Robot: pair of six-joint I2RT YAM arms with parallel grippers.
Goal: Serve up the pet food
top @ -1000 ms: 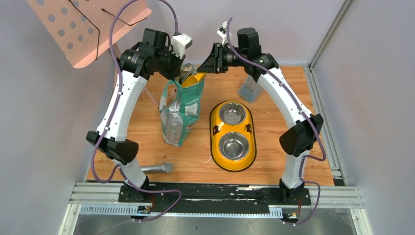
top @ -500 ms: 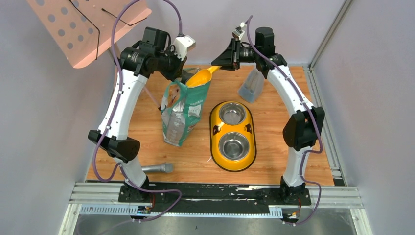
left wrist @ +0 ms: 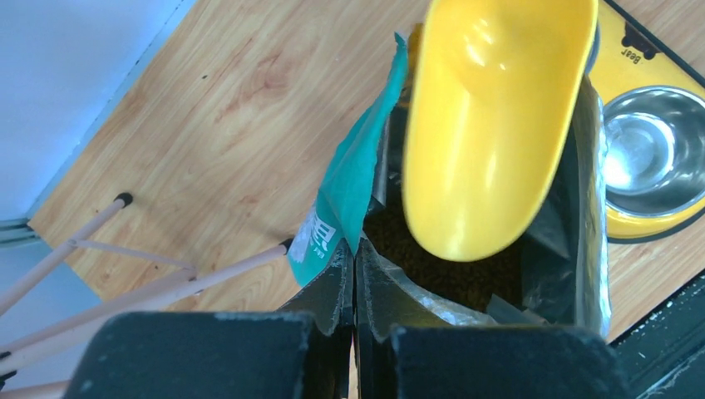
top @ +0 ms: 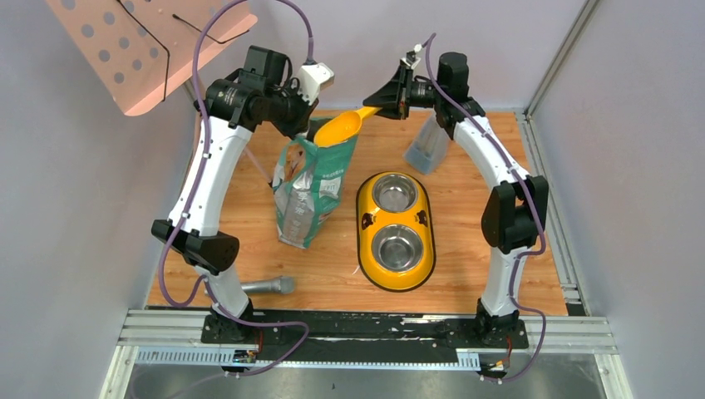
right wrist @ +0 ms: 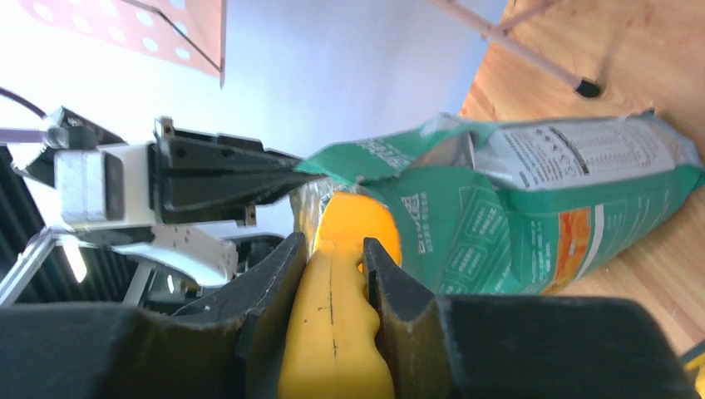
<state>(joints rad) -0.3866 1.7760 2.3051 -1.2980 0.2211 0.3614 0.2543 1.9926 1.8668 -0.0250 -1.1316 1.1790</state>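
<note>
The green-and-silver bag (top: 312,187) stands open on the wooden table. My left gripper (top: 305,130) is shut on its rim and holds the mouth open; the left wrist view shows the jaws (left wrist: 356,249) pinching the teal edge (left wrist: 357,179). Dark brown kibble (left wrist: 441,270) lies inside the bag. My right gripper (top: 378,101) is shut on the handle (right wrist: 332,324) of the yellow scoop (top: 339,127), which hangs over the bag's mouth. The scoop bowl (left wrist: 490,125) shows no kibble in it. The yellow double-bowl feeder (top: 363,218) sits right of the bag, both steel bowls empty.
A clear plastic container (top: 426,145) stands at the back right, under the right arm. A grey cylinder (top: 268,286) lies near the front left edge. A pink perforated board (top: 141,50) on thin legs (left wrist: 100,249) stands at the back left.
My right gripper has moved the yellow scoop to the right, still over the bag's mouth. The left gripper has kept its hold on the bag's rim.
</note>
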